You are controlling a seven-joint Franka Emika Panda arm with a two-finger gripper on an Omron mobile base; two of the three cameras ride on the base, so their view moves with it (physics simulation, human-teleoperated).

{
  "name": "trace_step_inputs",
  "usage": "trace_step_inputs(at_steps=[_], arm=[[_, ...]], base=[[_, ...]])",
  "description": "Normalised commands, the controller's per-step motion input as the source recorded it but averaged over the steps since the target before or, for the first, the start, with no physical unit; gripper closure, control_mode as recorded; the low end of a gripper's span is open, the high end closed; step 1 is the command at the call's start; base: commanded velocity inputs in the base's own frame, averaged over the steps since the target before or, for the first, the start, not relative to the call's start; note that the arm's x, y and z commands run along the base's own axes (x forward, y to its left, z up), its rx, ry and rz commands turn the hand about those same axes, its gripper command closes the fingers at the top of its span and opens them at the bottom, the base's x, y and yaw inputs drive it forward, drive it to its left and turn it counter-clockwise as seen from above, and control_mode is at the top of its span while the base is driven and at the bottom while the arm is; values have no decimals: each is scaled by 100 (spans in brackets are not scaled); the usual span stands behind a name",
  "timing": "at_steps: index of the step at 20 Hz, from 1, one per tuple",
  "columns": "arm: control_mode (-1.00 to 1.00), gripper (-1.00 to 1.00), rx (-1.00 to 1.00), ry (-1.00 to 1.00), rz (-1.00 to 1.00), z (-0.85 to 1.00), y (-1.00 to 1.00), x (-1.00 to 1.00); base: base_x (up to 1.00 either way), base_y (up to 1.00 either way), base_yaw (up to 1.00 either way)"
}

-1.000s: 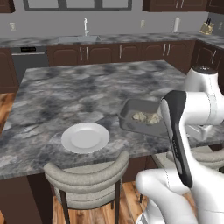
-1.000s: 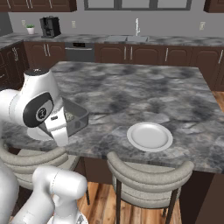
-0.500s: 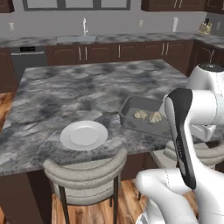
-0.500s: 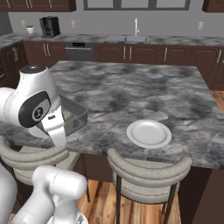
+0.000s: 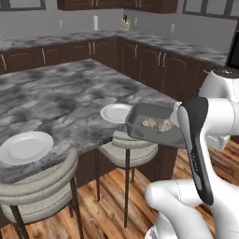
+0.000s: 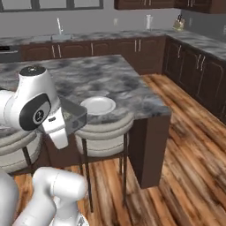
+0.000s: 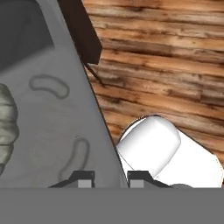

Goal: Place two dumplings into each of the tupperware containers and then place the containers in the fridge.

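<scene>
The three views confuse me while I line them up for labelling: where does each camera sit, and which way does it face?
Left base view: behind the arm's left, looking over the stone counter at the grey container with two dumplings; arm at lower right.
Right base view: behind the right, same counter; arm at lower left.
Hand view: looks along the gripper, whose jaws straddle the container's rim above the wood floor.
Both base views share the container and a white plate.
</scene>
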Motion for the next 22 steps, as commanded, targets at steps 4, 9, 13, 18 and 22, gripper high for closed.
trace_step_inputs(at_steps=[4,9,13,18,22], arm=[[100,100,0,0,0,0,0,0],[100,100,0,0,0,0,0,0],[100,100,0,0,0,0,0,0],[100,100,0,0,0,0,0,0],[100,100,0,0,0,0,0,0]], base=[[-4,0,-93],[0,0,-99],[0,0,-98],[9,37,-78],[54,88,-29]])
